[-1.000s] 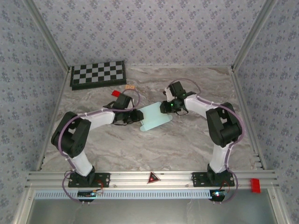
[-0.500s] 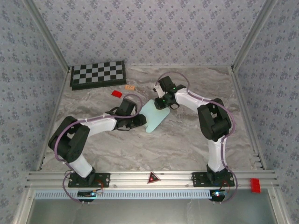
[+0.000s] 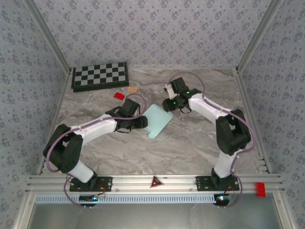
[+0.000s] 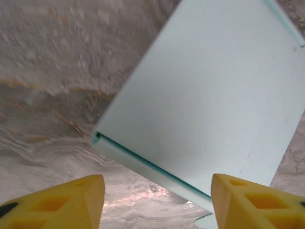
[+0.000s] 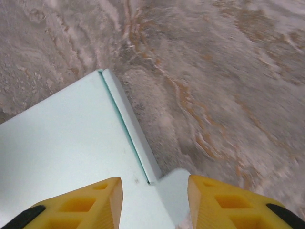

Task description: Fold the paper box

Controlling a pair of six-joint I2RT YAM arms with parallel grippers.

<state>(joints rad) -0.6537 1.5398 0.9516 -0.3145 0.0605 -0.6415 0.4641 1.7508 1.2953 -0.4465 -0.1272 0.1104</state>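
Left wrist, right wrist: smooth pale-cyan paper box (image 4: 205,95) on veined marble table (image 4: 47,62), jaws spread.

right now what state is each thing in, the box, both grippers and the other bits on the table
paper box: collapsed flat, lying on the table between the grippers, held by neither
left gripper: open, at one edge of the box, gripping nothing
right gripper: open, at the opposite edge, gripping nothing
checkerboard: lying flat at the far left, untouched
red block: loose near the checkerboard
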